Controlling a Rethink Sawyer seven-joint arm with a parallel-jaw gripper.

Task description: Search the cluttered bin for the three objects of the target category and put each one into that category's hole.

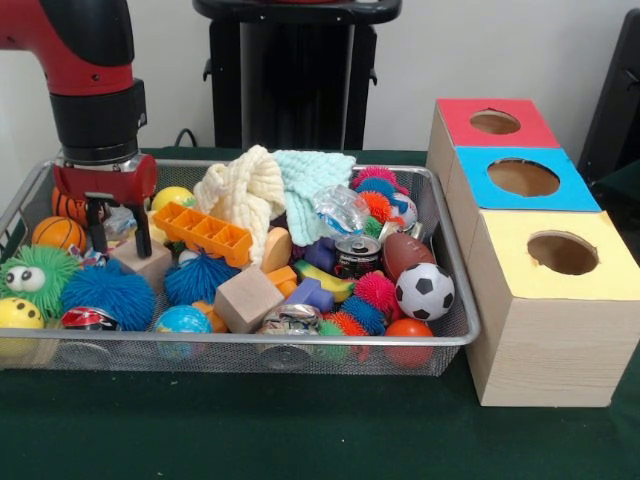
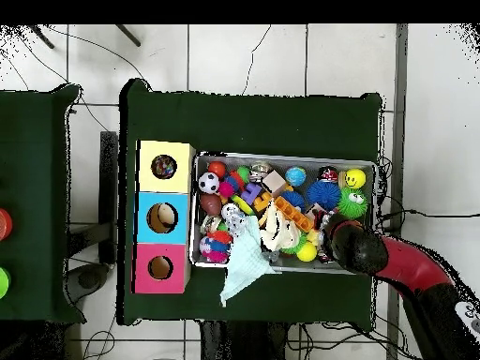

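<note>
A wire bin (image 1: 250,342) holds a jumble of toys. My gripper (image 1: 119,238) hangs over its left end in the front view, open, with both black fingers (image 1: 143,232) pointing down just above a wooden block (image 1: 145,265). Nothing is held between them. Close by lie a basketball (image 1: 58,233), a blue spiky ball (image 1: 108,293) and an orange moulded tray (image 1: 203,232). A soccer ball (image 1: 424,291) and a brown football (image 1: 405,252) lie at the right end. In the overhead view the arm (image 2: 361,248) covers the gripper at the bin's (image 2: 375,187) lower right corner.
Three wooden boxes with round holes stand beside the bin: red top (image 1: 455,112), blue top (image 1: 475,190), yellow top (image 1: 510,235). A cream cloth (image 1: 240,190) and a mint cloth (image 1: 310,175) are piled at the bin's back. A drink can (image 1: 357,256) and another wooden block (image 1: 247,298) lie mid-bin.
</note>
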